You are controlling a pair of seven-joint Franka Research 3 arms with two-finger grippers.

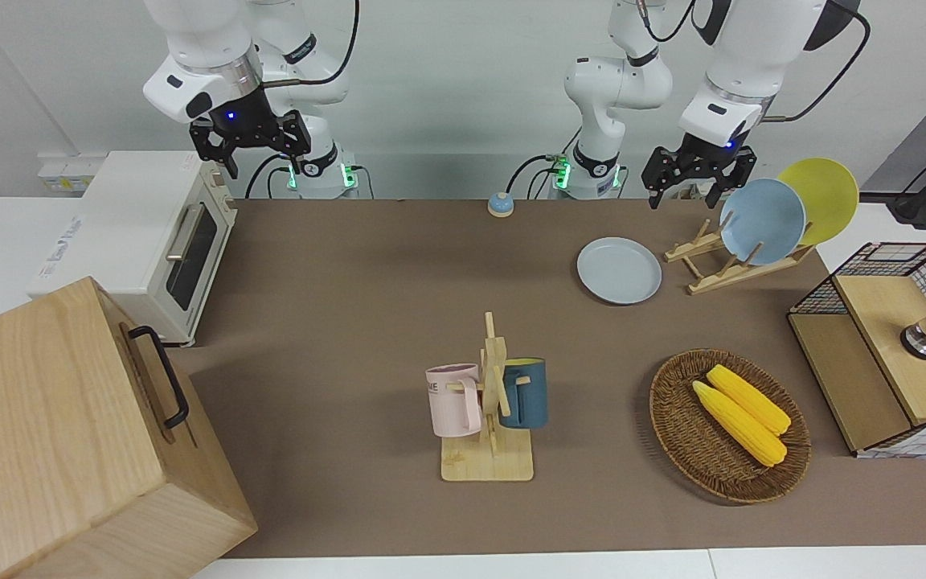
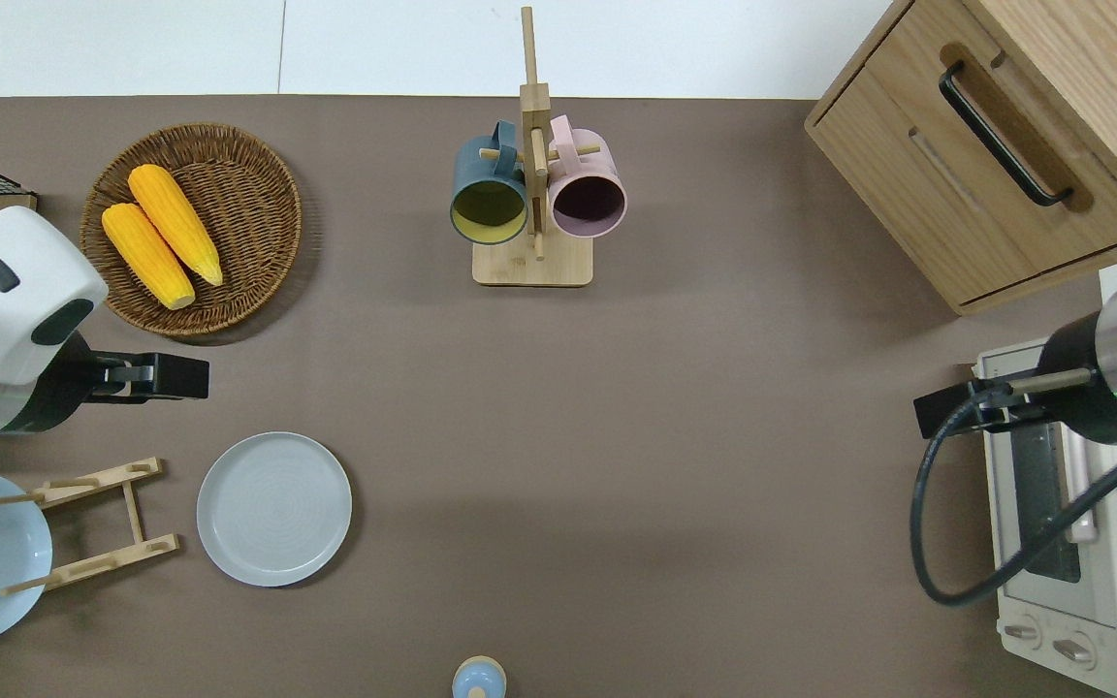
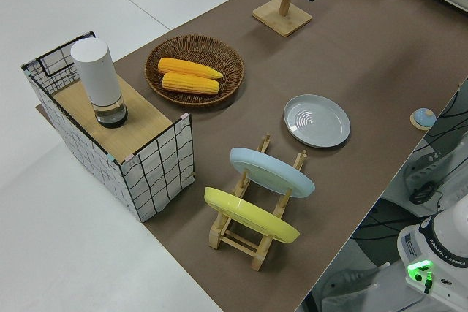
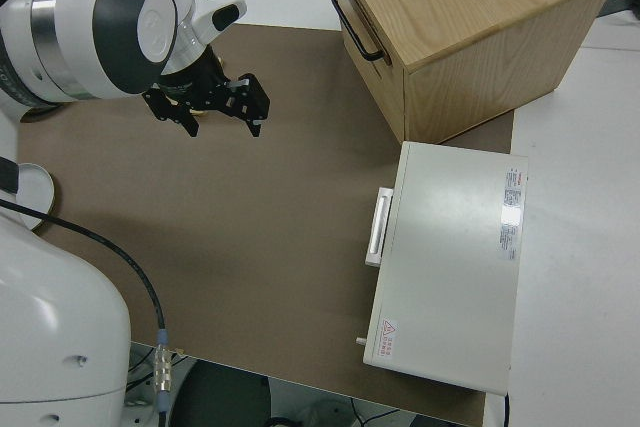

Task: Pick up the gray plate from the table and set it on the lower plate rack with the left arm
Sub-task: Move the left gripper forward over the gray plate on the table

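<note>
The gray plate (image 1: 619,270) lies flat on the brown mat, also in the overhead view (image 2: 274,508) and the left side view (image 3: 316,120). Beside it, toward the left arm's end, stands the lower plate rack (image 1: 732,276) (image 2: 123,479) (image 3: 232,234). The rack holds a sky-blue plate (image 1: 762,221) and a yellow plate (image 1: 821,197); its slots nearest the gray plate are bare. My left gripper (image 1: 688,189) (image 2: 161,376) is open and empty, up in the air over the mat between the rack and a wicker basket. The right arm is parked, its gripper (image 1: 250,149) (image 4: 205,117) open.
A wicker basket (image 1: 662,398) with two corn cobs lies farther from the robots than the plate. A mug tree (image 1: 489,450) holds a pink and a blue mug. A wire crate (image 1: 873,265), a toaster oven (image 1: 149,241), a wooden drawer box (image 1: 53,434) and a small bell (image 1: 500,204) stand around.
</note>
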